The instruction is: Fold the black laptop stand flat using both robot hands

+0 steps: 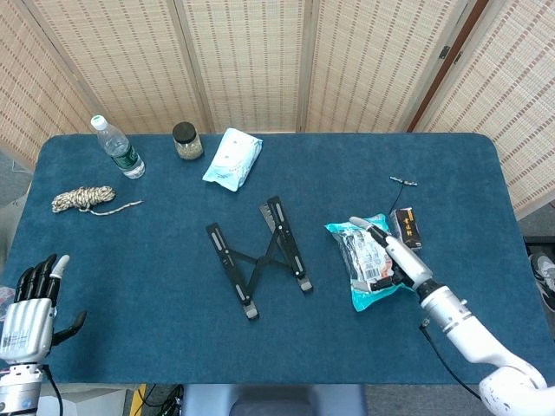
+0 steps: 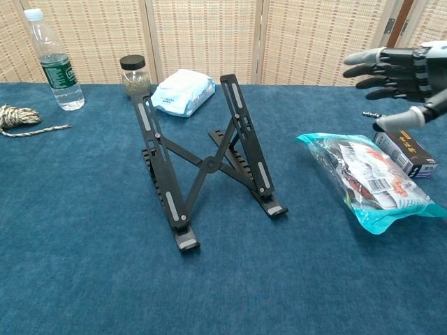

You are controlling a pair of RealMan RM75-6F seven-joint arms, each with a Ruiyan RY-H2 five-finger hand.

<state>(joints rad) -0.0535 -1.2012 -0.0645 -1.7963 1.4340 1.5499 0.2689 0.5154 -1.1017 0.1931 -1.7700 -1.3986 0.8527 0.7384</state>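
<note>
The black laptop stand [image 1: 257, 256] [image 2: 203, 161] stands unfolded at the table's middle, its two crossed arms raised. My right hand [image 1: 392, 253] [image 2: 399, 71] hangs open in the air above the snack bag, to the right of the stand and apart from it. Its fingers point left toward the stand. My left hand [image 1: 31, 309] is open at the front left corner, far from the stand, holding nothing. The chest view does not show the left hand.
A clear snack bag [image 1: 368, 261] [image 2: 367, 180] lies right of the stand, with a small black box [image 1: 408, 230] [image 2: 407, 151] and a metal tool [image 1: 402, 182] beyond it. At the back left are a water bottle [image 1: 118, 148], a jar [image 1: 186, 140], a wipes pack [image 1: 232, 159] and a rope coil [image 1: 84, 198].
</note>
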